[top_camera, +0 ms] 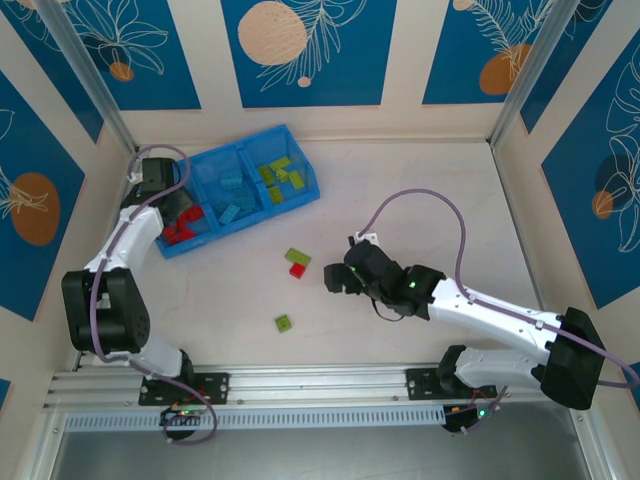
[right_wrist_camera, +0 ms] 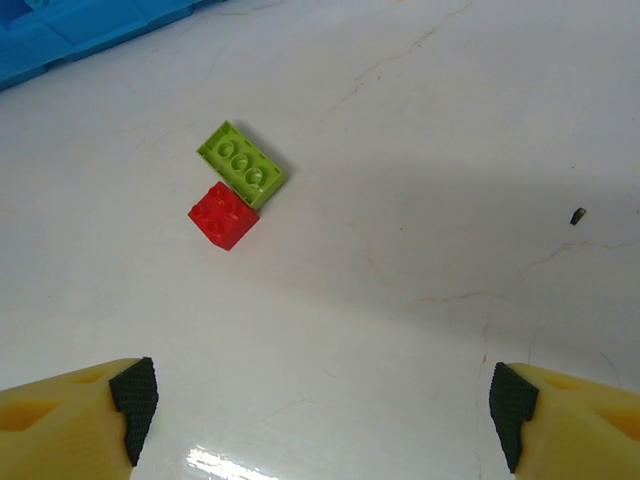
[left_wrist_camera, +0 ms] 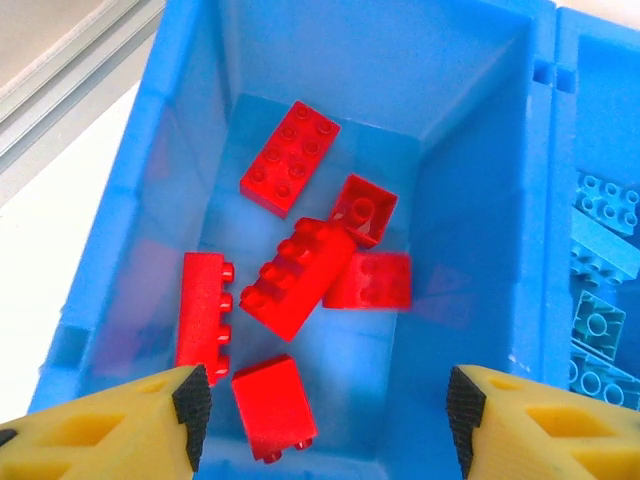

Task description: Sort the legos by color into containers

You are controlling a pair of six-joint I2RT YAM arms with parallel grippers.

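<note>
Right gripper [right_wrist_camera: 322,420] (the nearer one) spread, empty; red lego [right_wrist_camera: 223,214] lies just left, green lego [right_wrist_camera: 241,165] touching its far side.

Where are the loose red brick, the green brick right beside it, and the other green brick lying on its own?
red brick [right_wrist_camera: 223,215]: right wrist view, on its top face.
green brick [right_wrist_camera: 241,164]: right wrist view, middle of its studded top.
lone green brick [top_camera: 283,322]: top external view, its centre.

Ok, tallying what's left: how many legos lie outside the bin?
3: a green brick touching a red brick, centrally; a second green brick alone, lower in top view. More may be hidden.
</note>
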